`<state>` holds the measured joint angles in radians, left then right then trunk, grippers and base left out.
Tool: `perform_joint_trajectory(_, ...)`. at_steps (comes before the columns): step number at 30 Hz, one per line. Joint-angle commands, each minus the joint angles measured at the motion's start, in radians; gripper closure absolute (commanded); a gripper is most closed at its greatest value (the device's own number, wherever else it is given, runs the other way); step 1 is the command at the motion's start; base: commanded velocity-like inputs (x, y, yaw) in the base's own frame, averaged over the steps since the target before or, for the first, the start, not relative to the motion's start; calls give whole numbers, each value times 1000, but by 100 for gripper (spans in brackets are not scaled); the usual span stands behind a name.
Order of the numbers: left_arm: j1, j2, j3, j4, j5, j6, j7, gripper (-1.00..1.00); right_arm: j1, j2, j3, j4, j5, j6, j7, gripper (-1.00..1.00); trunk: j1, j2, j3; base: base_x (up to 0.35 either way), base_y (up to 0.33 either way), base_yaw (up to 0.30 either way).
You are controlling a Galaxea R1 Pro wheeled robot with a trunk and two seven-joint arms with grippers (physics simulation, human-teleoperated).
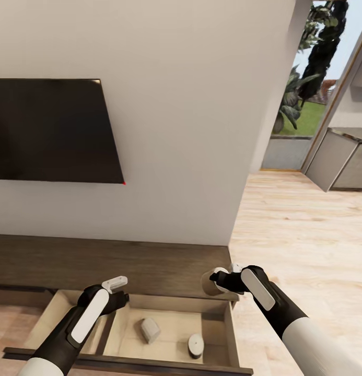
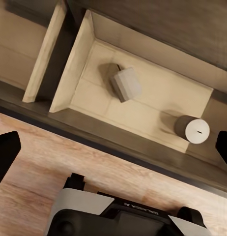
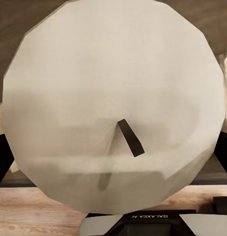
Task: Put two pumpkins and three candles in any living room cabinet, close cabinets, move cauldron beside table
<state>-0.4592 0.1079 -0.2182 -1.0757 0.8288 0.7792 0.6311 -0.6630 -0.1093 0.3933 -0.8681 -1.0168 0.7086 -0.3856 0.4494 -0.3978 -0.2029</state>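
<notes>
The dark-brown cabinet (image 1: 97, 258) stands under the wall with one pale-lined drawer (image 1: 230, 334) pulled out. Two off-white candles are in that drawer: one on its side (image 1: 149, 330) (image 2: 126, 83) and one upright (image 1: 196, 344) (image 2: 192, 129). My right gripper (image 1: 218, 280) is shut on a third candle (image 1: 207, 283) (image 3: 113, 98), held just above the drawer's far right corner; its dark wick (image 3: 130, 137) faces the wrist camera. My left gripper (image 1: 117, 290) (image 2: 113, 147) hovers open over the drawer's left part, holding nothing.
A black TV (image 1: 50, 130) hangs on the white wall above the cabinet. Light wooden floor (image 1: 301, 230) stretches off to the right, toward grey kitchen units (image 1: 340, 159) and a glass opening with plants (image 1: 306, 78).
</notes>
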Motion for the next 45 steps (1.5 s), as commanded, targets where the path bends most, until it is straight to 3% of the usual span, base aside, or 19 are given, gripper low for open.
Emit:
perform_joint_trajectory(1, -1, 1, -4, -1, 10, 0, 10, -100, -1, -1, 4, -2, -11, 0, -10, 100, 1, -2, -2, 3, 141, 0)
perform_joint_trajectory(14, -1, 2, 3, -28, 11, 4, 13, -100, -1, 0, 4, -2, -4, 0, -12, 100, 1, -2, -2, 0, 9, 0)
perform_joint_trajectory(19, 7, 4, 4, -76, 13, 34, 13, -100, -1, 2, 7, -2, -2, 1, -13, 100, 20, -37, -18, 0, 0, 0)
perform_joint_trajectory(22, 10, 9, 7, -121, 31, 79, 13, -100, -1, 6, 12, -1, -1, 6, -16, 100, 31, -58, -27, 0, 0, 0)
perform_joint_trajectory(26, 11, 17, 16, -209, 89, 135, 13, -100, -1, 9, 20, -2, 3, 11, -77, 100, 47, -86, -40, 0, 0, 0)
perform_joint_trajectory(30, 26, 22, 68, -317, 110, 193, 13, -100, -1, 11, 24, -3, 4, 12, -186, 100, 62, -114, -52, 0, 0, 0)
perform_joint_trajectory(33, 45, 22, 104, -370, 117, 207, 13, -100, -1, 12, 74, -3, 3, 12, -219, 100, 73, -135, -62, 0, 0, 0)
perform_joint_trajectory(36, 48, 22, 113, -380, 119, 210, 13, -100, -1, 15, 119, -3, 2, 12, -226, 100, 85, -156, -71, 0, 0, 0)
perform_joint_trajectory(45, 50, 22, 118, -385, 121, 213, 13, -100, -1, 61, 140, -3, 3, 12, -231, 100, 119, -219, -99, 0, 0, 0)
